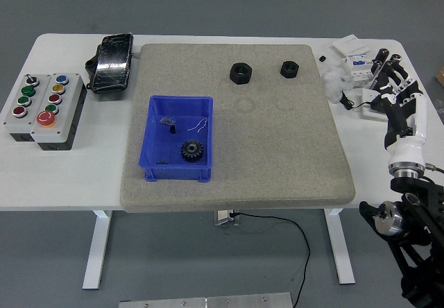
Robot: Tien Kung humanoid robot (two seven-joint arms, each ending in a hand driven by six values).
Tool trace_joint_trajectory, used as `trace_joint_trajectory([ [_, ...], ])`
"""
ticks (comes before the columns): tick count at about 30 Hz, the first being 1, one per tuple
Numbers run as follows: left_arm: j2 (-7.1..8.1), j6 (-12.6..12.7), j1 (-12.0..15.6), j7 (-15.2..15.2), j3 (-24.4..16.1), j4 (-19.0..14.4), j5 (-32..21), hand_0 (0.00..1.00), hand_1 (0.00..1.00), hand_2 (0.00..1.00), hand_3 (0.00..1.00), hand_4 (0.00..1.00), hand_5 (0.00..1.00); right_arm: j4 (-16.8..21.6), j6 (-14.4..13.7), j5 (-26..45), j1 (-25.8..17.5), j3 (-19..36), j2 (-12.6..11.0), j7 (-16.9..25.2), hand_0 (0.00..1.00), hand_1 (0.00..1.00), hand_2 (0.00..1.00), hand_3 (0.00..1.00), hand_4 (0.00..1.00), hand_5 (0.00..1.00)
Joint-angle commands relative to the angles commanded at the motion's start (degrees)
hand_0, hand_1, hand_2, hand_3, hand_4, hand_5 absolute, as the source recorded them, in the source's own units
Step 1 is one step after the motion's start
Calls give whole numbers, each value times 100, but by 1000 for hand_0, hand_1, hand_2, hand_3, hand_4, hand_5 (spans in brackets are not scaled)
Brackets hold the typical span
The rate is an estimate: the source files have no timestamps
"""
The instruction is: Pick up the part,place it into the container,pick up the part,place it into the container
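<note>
Hand point(393, 89) spread, empty, at surface's right edge | nuts point(240, 72) point(288, 68) sat on mat's far side — outside bin point(179, 138) | advice: approach from above — pinch nut's flats squarely.

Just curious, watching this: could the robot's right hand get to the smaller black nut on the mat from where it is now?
Probably yes. The right hand is open and empty at the table's right edge, and the smaller black nut sits alone on the mat with nothing between them.
</note>
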Motion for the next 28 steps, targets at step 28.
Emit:
trace_joint_trajectory([
  [28, -83, 46, -50, -53, 136, 0, -356, 663, 628, 586, 625, 670, 503, 181, -166, 218, -189, 302, 165, 173, 724, 721, 746, 699, 897, 398],
])
